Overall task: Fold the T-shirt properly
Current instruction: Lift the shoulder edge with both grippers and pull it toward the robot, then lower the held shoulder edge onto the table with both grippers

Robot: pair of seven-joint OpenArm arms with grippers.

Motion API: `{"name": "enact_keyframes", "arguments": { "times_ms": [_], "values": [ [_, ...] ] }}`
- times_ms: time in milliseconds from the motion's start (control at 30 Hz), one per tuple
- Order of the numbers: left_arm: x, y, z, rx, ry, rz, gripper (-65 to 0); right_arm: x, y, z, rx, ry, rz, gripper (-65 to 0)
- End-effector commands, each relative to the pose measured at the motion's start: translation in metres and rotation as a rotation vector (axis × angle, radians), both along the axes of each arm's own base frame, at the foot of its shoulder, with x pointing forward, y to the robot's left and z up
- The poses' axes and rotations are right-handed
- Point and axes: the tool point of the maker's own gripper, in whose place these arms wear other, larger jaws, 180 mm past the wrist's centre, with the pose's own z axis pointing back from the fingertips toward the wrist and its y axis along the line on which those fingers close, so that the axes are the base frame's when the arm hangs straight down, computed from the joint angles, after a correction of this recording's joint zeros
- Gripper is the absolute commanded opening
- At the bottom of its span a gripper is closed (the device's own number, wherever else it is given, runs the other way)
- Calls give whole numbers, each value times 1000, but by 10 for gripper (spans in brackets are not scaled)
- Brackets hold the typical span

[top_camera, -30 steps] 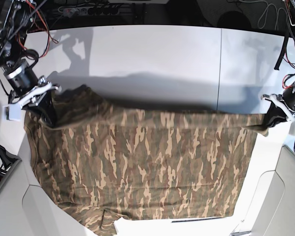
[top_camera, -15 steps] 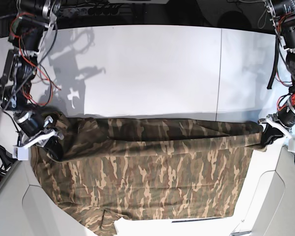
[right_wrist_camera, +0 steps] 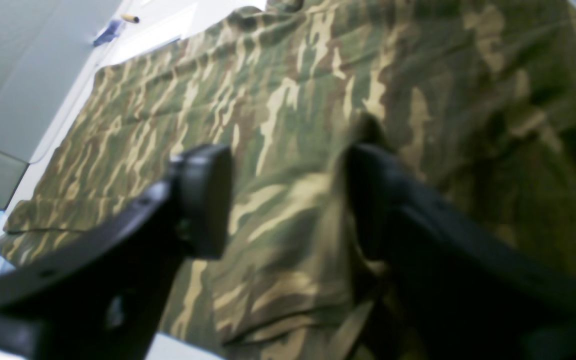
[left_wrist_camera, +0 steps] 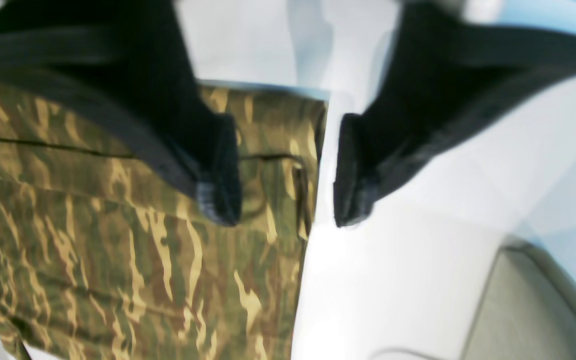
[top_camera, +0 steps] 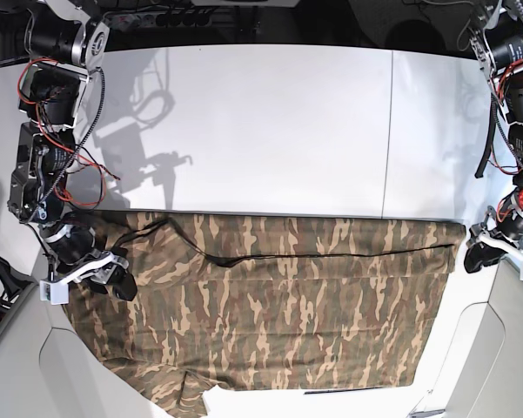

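Two arms over the T-shirt (top_camera: 287,305) spread on the table (top_camera: 270,113), left fingers (left_wrist_camera: 220,170) parted, right fingers (right_wrist_camera: 203,195) parted

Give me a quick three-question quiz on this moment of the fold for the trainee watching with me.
1. True or false: the left gripper is clamped on the brown, olive and tan camouflage cotton T-shirt.
2. Multiple choice: where does the right gripper stand? A) over the bare white table, B) over the camouflage cloth, C) out of every view.
3. Fill in: in the base view, the shirt's far edge lies as a folded-over ____ running across the white table.

Key:
1. False. Its jaws stand apart, with the shirt's corner edge seen between them.
2. B. Its jaws are apart, cloth beneath them.
3. Band.
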Motion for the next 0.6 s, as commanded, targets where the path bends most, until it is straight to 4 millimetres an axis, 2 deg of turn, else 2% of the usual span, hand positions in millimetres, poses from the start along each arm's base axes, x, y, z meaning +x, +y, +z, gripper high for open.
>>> {"name": "enact_keyframes", "arguments": {
  "times_ms": [0, 233, 433, 533, 567],
  "values": [
    [11, 11, 28, 17, -76, 11, -304, 11, -3, 22, 9, -68, -8, -267],
    [3, 6, 12, 10, 22, -16, -304, 5, -18, 22, 6, -20, -19, -268],
    [-2, 6, 6, 9, 39, -16, -304, -6, -55, 36, 86, -53, -125, -268],
    [-7, 15, -1, 4, 66, 42, -300, -18, -74, 30, 94, -40, -180, -268],
    [-8, 19, -3, 2, 76, 69, -278, -23, -80, 26, 98, -30, -197, -268]
  ]
}}
